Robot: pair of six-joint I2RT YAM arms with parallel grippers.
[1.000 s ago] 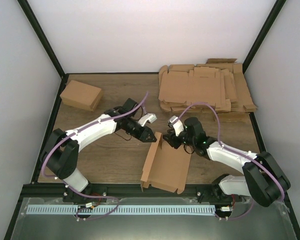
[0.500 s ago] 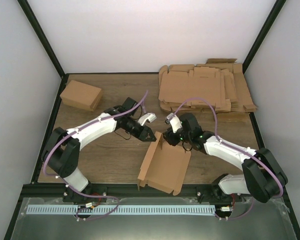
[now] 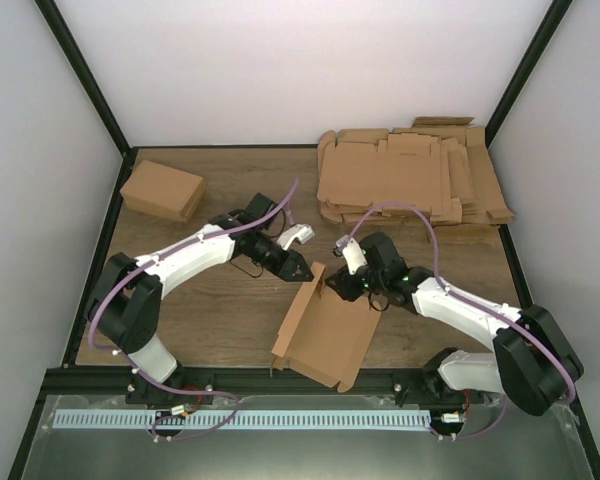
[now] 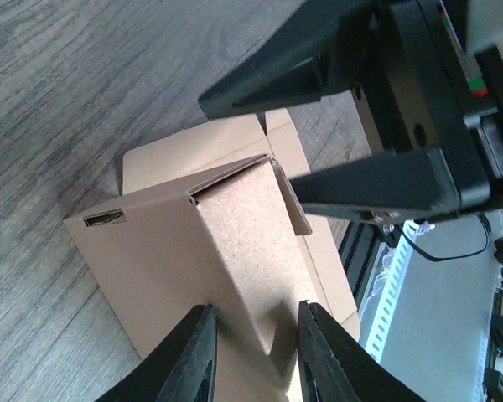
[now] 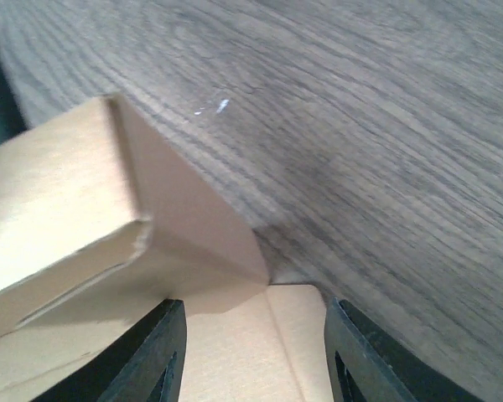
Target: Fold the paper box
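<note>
Brown paper box (image 3: 325,335), plain, wall raised, left fingers (image 4: 193,360) gripping it

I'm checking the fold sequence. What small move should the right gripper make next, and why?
Probably lower the right gripper to the flat end flap below its open jaws and lift it. The left gripper pinches the raised side wall of the box, so the adjoining end seems next.

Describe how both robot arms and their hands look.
The left arm and right arm have white links, bulky black joints and a looping purple cable each. The left hand and right hand are black, with two tapered fingers.
</note>
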